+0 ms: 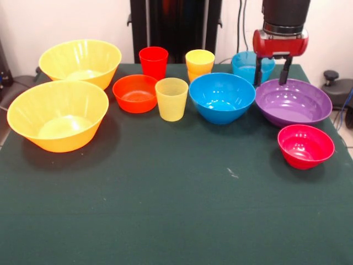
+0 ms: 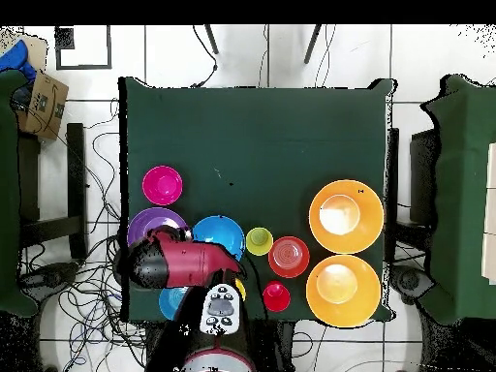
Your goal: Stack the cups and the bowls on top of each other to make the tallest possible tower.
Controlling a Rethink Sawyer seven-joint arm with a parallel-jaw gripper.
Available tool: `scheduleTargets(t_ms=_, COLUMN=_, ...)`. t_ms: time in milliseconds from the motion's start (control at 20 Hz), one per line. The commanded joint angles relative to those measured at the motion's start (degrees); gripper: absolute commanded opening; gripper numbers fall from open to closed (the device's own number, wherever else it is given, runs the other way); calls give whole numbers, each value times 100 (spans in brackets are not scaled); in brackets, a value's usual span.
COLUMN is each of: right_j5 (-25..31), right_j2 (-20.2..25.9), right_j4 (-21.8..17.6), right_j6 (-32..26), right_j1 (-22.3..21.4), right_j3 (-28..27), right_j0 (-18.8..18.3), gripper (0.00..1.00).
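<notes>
My gripper (image 1: 272,77) hangs open at the back right, with nothing between its fingers. One fingertip (image 1: 257,74) is in front of the small light blue bowl (image 1: 246,65); the other is over the far rim of the purple bowl (image 1: 292,102). Along the row sit a blue bowl (image 1: 222,97), a pale yellow cup (image 1: 171,98), an orange-red bowl (image 1: 135,93), a red cup (image 1: 153,62) and a yellow cup nested in an orange one (image 1: 199,62). Two large yellow bowls (image 1: 80,62) (image 1: 58,115) stand at the left. A pink-red bowl (image 1: 305,146) sits in front of the purple one. In the overhead view the arm (image 2: 179,262) hides the gripper's fingers.
Everything stands apart and upright on the green table (image 1: 165,210), except a yellow cup nested in an orange one. Seen from above, the pink-red bowl (image 2: 162,185), purple bowl (image 2: 143,223) and blue bowl (image 2: 221,232) lie near the arm, with the yellow bowls (image 2: 346,216) (image 2: 343,290) at the right. Cables run over the floor around the table.
</notes>
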Motion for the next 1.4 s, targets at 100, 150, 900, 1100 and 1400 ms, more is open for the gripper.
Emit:
scheduleTargets(t_ms=100, right_j5=1390, right_j2=-23, right_j4=237, right_j6=794, right_j1=261, right_j3=-1073, right_j0=-25, gripper=100)
scheduleTargets(t_ms=150, right_j5=1424, right_j2=-26, right_j4=221, right_j6=776, right_j1=318, right_j3=-1164, right_j0=-48, gripper=100)
scheduleTargets(t_ms=900, right_j5=976, right_j2=157, right_j4=-48, right_j6=705, right_j1=259, right_j3=-560, right_j0=-264, gripper=100)
scheduleTargets(t_ms=1100, right_j5=520, right_j2=370, right_j4=-202, right_j6=627, right_j1=385, right_j3=-263, right_j0=-399, gripper=100)
scheduleTargets(t_ms=1400, right_j5=315, right_j2=533, right_j4=-439, right_j6=467, right_j1=294, right_j3=127, right_j0=-481, gripper=100)
